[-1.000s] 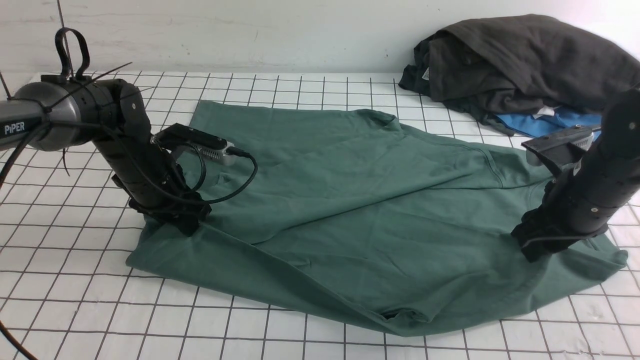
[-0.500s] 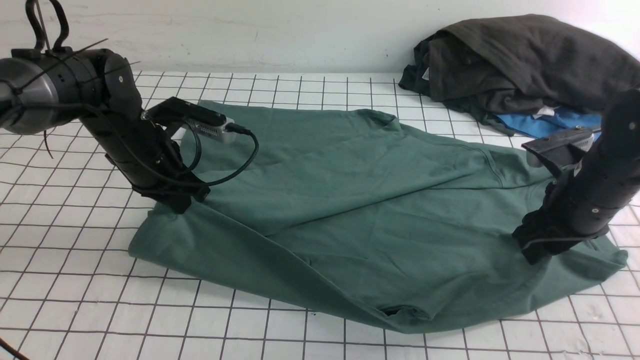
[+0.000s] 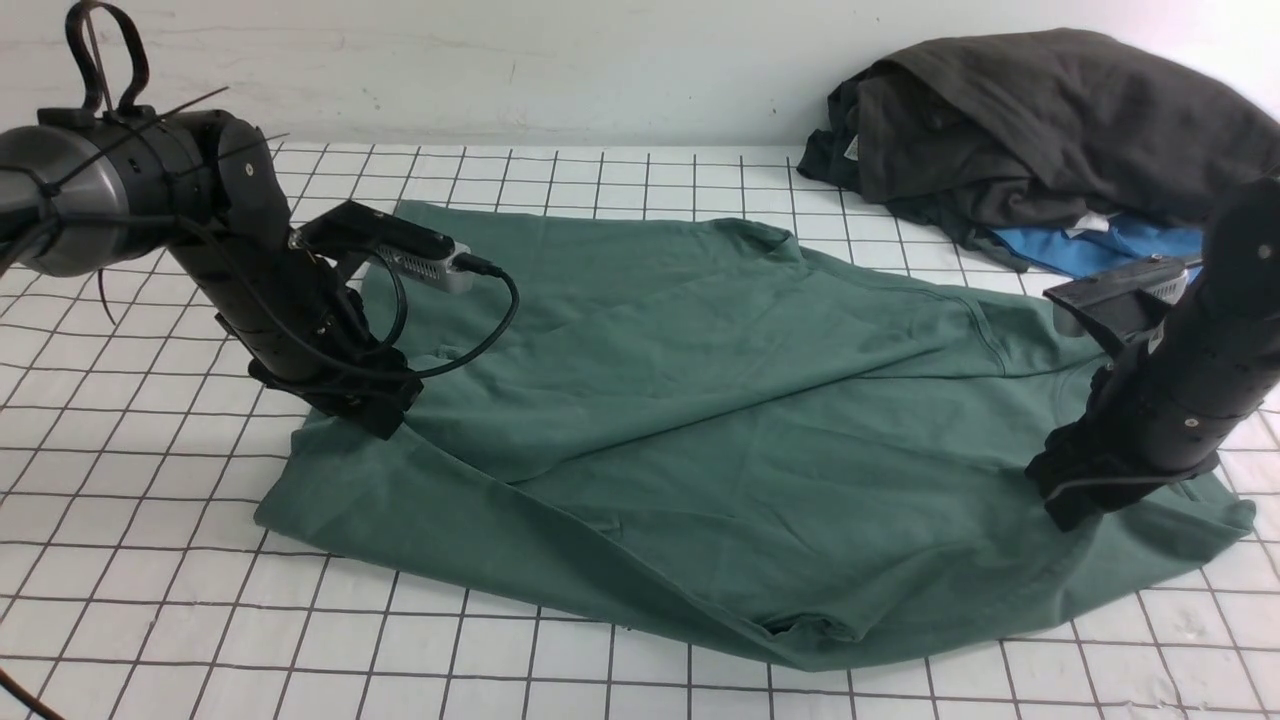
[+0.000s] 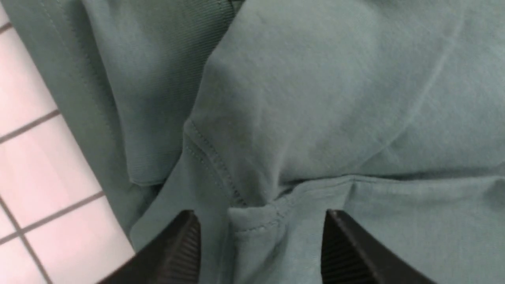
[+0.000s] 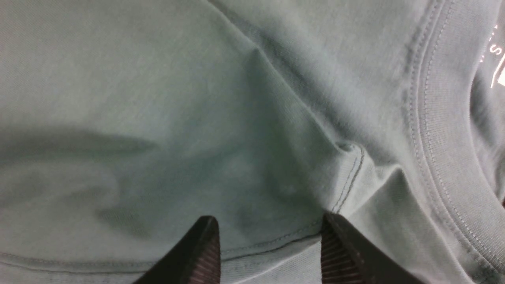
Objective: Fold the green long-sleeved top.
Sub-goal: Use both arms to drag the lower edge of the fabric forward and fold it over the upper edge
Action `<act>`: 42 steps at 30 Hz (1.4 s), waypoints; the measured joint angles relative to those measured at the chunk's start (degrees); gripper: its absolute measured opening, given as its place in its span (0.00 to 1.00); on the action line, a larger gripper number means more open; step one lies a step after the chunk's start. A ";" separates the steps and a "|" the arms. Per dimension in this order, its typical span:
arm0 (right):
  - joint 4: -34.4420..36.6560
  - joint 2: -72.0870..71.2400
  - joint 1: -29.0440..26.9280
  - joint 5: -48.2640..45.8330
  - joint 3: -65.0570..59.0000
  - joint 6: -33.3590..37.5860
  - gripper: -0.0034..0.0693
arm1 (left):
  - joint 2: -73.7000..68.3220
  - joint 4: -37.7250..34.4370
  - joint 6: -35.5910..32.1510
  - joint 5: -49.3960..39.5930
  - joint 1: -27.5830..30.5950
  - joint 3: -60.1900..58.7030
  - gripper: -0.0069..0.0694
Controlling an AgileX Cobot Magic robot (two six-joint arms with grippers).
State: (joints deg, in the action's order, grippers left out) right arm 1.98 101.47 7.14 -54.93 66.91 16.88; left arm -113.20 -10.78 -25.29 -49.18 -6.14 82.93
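The green long-sleeved top (image 3: 700, 400) lies spread and partly folded over itself across the gridded table. My left gripper (image 3: 385, 418) hovers just above its left part. In the left wrist view the left gripper (image 4: 260, 216) is open, and a bunched, stitched fold of cloth (image 4: 252, 225) lies between the fingers without touching either pad. My right gripper (image 3: 1065, 505) hovers near the top's right end. In the right wrist view the right gripper (image 5: 269, 217) is open over a stitched hem (image 5: 272, 242), with the ribbed neckband (image 5: 442, 150) beside it.
A dark grey-black clothes heap (image 3: 1040, 120) sits at the far right against the wall, with a bright blue garment (image 3: 1100, 245) under its near edge. White gridded table (image 3: 150, 560) surrounds the top. The left wrist's cable (image 3: 490, 320) loops over the cloth.
My left arm lifted and drew back slightly to the left, then settled a little lower and forward. The top's left edge shifted slightly. The right arm has not moved.
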 joint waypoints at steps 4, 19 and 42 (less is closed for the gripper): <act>0.00 0.00 0.00 0.00 0.00 0.00 0.51 | -0.19 0.00 -0.06 0.00 0.00 0.00 0.49; 0.00 -0.58 0.00 -1.20 0.00 0.91 0.51 | 7.35 1.00 -0.66 -6.34 0.00 -0.06 0.11; -16.74 1.31 0.00 7.48 -8.98 36.00 0.56 | 12.01 -4.11 -4.33 -6.56 3.24 -0.06 0.11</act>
State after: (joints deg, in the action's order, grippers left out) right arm -14.76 102.77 7.14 -47.44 57.93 52.88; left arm -101.20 -14.89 -29.62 -55.74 -2.90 82.87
